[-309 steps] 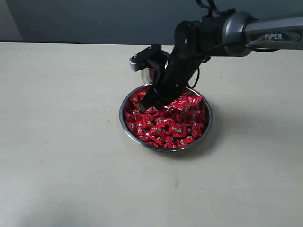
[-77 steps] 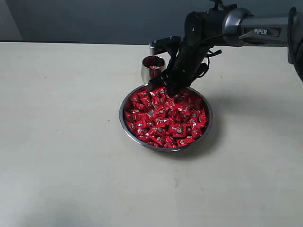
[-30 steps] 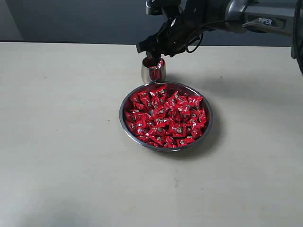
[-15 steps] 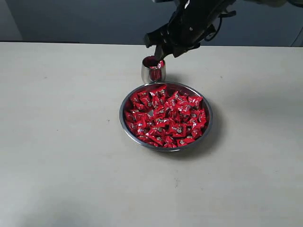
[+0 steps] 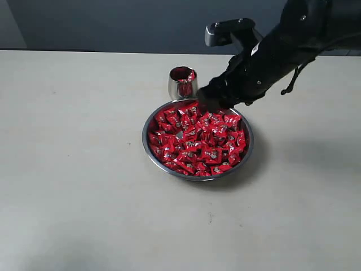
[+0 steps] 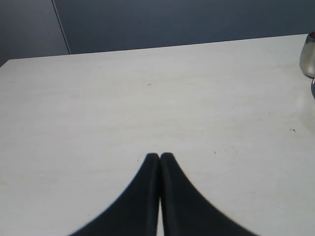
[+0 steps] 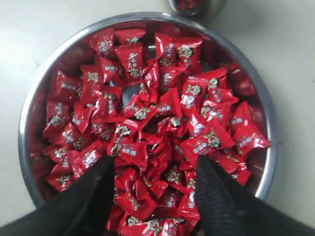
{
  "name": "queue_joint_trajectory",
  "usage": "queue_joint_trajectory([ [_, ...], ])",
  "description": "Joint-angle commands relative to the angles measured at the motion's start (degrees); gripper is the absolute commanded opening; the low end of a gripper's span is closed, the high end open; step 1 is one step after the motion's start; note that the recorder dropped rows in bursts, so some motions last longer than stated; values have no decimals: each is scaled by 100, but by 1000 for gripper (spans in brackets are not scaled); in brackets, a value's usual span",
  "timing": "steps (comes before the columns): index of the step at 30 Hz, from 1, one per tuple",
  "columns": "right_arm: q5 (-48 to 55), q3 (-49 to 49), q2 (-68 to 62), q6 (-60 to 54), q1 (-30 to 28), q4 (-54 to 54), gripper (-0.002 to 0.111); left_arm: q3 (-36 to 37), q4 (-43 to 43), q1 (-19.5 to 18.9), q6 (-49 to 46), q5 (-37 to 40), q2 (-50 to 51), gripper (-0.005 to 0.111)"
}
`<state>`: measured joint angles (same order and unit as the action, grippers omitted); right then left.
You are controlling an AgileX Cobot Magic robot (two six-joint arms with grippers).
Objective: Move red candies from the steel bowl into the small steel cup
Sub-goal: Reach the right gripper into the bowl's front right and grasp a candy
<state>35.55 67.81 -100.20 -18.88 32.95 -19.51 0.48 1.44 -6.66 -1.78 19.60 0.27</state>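
The steel bowl [image 5: 148, 148] sits mid-table, heaped with red candies [image 5: 197, 141]. Just behind its far-left rim stands the small steel cup [image 5: 182, 83], with red candies showing at its mouth. My right gripper [image 5: 207, 101] hangs low over the bowl's far edge. In the right wrist view it [image 7: 153, 164] is open, its two black fingers [image 7: 96, 187] straddling the candies [image 7: 152, 113] with nothing held; the bowl rim [image 7: 29, 113] and the cup [image 7: 197, 6] show too. My left gripper [image 6: 160, 156] is shut and empty over bare table, with the cup [image 6: 309, 54] at the frame's edge.
The pale table [image 5: 73, 186] spreads wide around the bowl. A dark wall [image 5: 113, 22] runs behind its far edge. The right arm [image 5: 282, 51] reaches in from the upper right, above the table beside the bowl.
My right gripper has left its place above the cup and come down and to the right, over the bowl's far edge. Bowl and cup have not shifted.
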Motion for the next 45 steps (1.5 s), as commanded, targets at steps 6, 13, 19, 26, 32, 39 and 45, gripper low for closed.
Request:
queue_joint_trajectory([
  [6, -543, -773, 71, -2001, -10, -1061, 49, -48, 11, 46, 9, -31, -27, 0],
  [13, -1324, -1453, 71, -2776, -10, -1101, 49, -48, 11, 46, 9, -31, -27, 0],
  [19, -1197, -1547, 60, -3114, -10, -1340, 49, -48, 11, 46, 9, -31, -27, 0],
  [26, -1597, -1547, -279, -3233, -10, -1542, 49, -48, 11, 46, 9, -31, -27, 0],
  [32, -1762, -1475, -520, -3512, 277, -1758, 49, -48, 11, 46, 9, -31, -27, 0],
  [39, -1935, -1475, -543, -3520, 504, -1808, 39, -48, 11, 46, 9, -31, -27, 0],
  [45, -2095, -1475, -726, -3520, 504, -1807, 0, -48, 11, 46, 9, -31, -27, 0],
])
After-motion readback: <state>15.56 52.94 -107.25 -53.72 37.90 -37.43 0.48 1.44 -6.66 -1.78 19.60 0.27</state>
